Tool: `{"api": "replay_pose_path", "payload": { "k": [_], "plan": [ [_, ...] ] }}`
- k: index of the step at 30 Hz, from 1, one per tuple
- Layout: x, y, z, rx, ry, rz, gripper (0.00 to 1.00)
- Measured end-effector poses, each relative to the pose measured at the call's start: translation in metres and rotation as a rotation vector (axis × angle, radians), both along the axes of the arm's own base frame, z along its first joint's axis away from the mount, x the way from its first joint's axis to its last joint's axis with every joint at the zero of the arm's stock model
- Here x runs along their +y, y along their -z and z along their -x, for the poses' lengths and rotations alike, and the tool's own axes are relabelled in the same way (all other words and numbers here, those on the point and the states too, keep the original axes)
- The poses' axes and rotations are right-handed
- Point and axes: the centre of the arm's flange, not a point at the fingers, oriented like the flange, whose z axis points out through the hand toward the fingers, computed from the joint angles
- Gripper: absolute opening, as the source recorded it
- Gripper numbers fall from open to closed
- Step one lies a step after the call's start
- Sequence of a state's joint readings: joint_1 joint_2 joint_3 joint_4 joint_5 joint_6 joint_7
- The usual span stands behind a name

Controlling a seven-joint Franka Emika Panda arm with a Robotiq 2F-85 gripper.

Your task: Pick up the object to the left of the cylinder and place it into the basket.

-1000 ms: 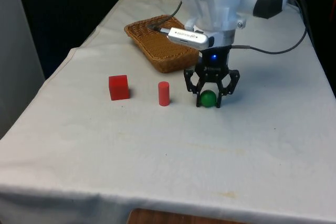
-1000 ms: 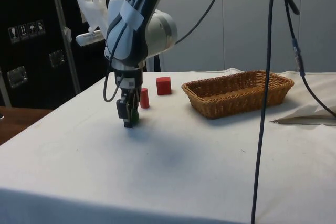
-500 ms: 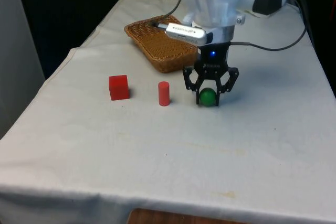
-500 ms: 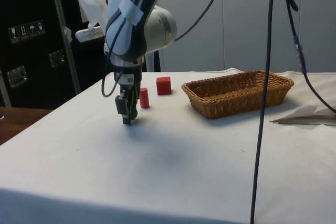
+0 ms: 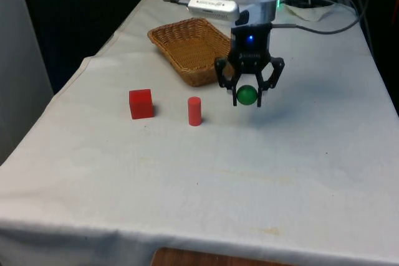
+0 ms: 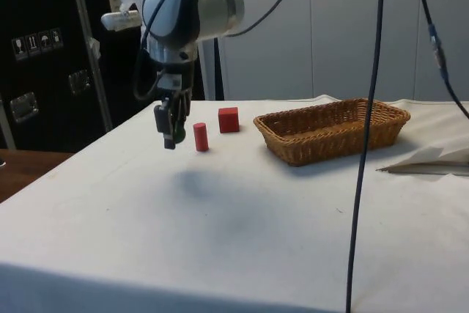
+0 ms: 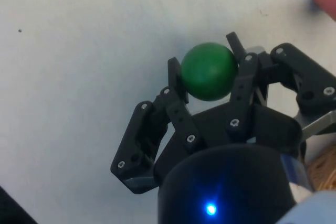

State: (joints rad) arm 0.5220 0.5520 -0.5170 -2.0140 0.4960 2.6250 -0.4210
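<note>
You have the gripper [image 5: 248,95] sitting right of centre in the upper half of the front view, with its jaws clamped on the green ball [image 5: 247,95]. The ball hangs above the white cloth [image 5: 187,179], casting a soft shadow on the fabric a little to the front view's right. In the wrist view the ball [image 7: 208,71] sits pinched between the two black fingers [image 7: 178,80], which press on it from either side.

In the side view the gripper [image 6: 170,137] hangs in the upper left area of the frame, off the table, with a faint shadow below it on the cloth.

The red cylinder [image 5: 194,111] stands upright near the frame's centre in the front view, to the left of the ball and lower. The red cube [image 5: 141,103] rests further left of it, well apart from the gripper.

The wicker basket [image 5: 190,51] lies in the upper middle of the front view, just left of the gripper; in the side view the basket [image 6: 333,130] is right of centre.
</note>
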Motion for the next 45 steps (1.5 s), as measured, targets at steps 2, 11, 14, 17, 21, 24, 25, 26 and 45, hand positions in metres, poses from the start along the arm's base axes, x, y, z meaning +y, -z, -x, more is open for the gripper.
{"api": "replay_pose_path", "payload": {
  "k": [2, 11, 14, 17, 21, 24, 25, 26, 45],
  "plan": [
    [-0.002, -0.006, 0.002, 0.002, -0.001, -0.004, 0.00],
    [-0.007, -0.030, 0.015, -0.009, -0.001, -0.029, 0.00],
    [-0.010, -0.036, 0.020, -0.012, 0.000, -0.039, 0.00],
    [-0.012, -0.039, 0.024, -0.012, -0.001, -0.047, 0.00],
    [-0.016, -0.045, 0.034, -0.012, -0.003, -0.060, 0.00],
    [-0.018, -0.047, 0.038, -0.011, -0.003, -0.065, 0.00],
    [-0.019, -0.047, 0.040, -0.011, -0.004, -0.067, 0.00],
    [-0.020, -0.047, 0.042, -0.009, -0.004, -0.069, 0.00],
    [-0.041, -0.053, 0.089, -0.001, -0.020, -0.113, 0.00]
  ]
}}
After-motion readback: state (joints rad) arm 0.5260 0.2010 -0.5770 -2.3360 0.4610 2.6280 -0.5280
